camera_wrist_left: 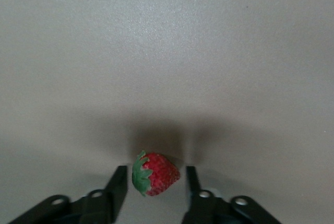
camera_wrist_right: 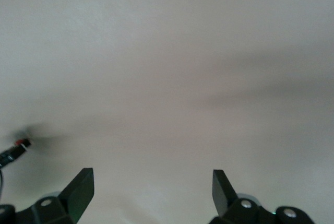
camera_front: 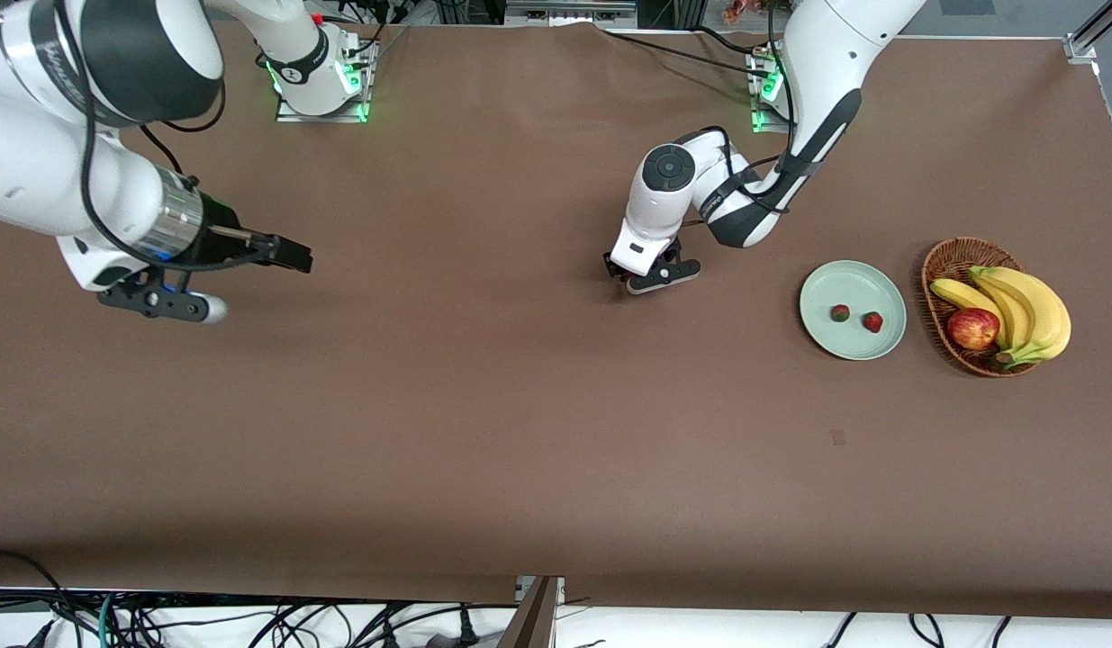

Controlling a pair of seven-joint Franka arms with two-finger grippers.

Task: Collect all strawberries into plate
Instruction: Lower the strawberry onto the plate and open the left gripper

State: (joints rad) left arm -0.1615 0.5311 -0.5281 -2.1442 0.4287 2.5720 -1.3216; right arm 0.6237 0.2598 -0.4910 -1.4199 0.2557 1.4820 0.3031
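A red strawberry (camera_wrist_left: 159,174) with a green cap lies on the brown table between the fingers of my left gripper (camera_wrist_left: 156,169), with a gap on each side. That gripper (camera_front: 626,277) is open and low over the table's middle; it hides this berry in the front view. Two more strawberries (camera_front: 841,312) (camera_front: 872,321) lie in the mint-green plate (camera_front: 824,281) toward the left arm's end. My right gripper (camera_front: 290,254) is open and empty, held in the air over the right arm's end of the table; it also shows in the right wrist view (camera_wrist_right: 153,174).
A brown wicker basket (camera_front: 956,255) beside the plate holds bananas (camera_front: 1019,301) and a red apple (camera_front: 972,328). Cables hang along the table's front edge.
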